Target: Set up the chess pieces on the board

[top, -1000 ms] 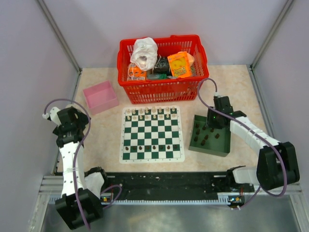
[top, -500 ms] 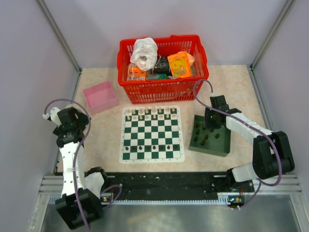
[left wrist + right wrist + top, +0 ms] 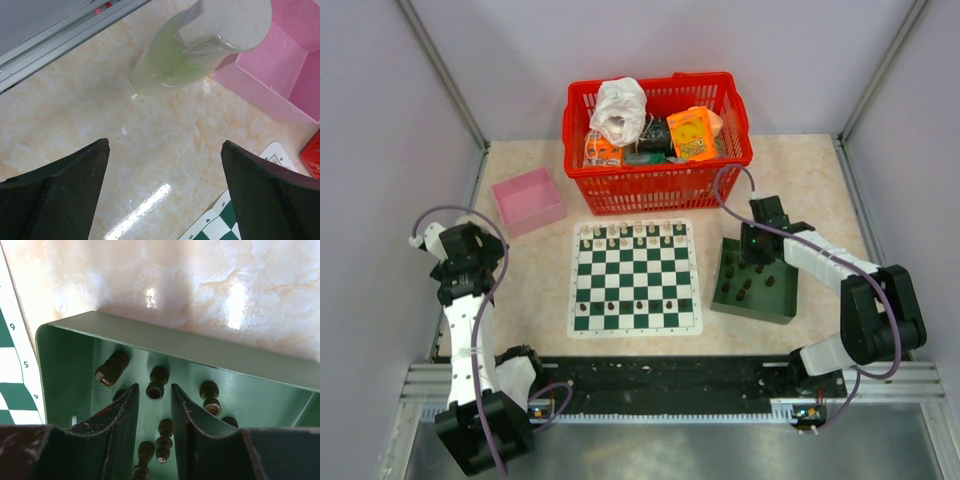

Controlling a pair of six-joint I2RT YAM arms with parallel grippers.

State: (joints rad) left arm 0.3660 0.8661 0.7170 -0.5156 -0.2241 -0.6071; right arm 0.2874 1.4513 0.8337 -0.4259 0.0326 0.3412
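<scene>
The green-and-white board (image 3: 635,270) lies at the table's middle, and its edge shows in the right wrist view (image 3: 12,370). Cream chessmen fill its far rows. A few dark chess pieces (image 3: 638,303) stand on a near row. More dark pieces lie in the green tray (image 3: 750,310) to the right of the board. My right gripper (image 3: 752,258) reaches down into the tray's far end. In the right wrist view it (image 3: 154,387) is open by a narrow gap, and a lying dark piece (image 3: 157,380) sits just at its fingertips, not pinched. My left gripper (image 3: 468,262) hangs wide open and empty over bare table (image 3: 165,190).
A red basket (image 3: 658,180) full of items stands behind the board. A pink box (image 3: 528,200) sits at the back left and shows in the left wrist view (image 3: 280,65). A pale green-white cylinder (image 3: 200,45) stands close ahead of the left gripper. The tray wall (image 3: 200,352) rises before the right fingers.
My right gripper has shifted a little left and towards the far end inside the tray, and its elbow has moved inward. The left arm has not moved.
</scene>
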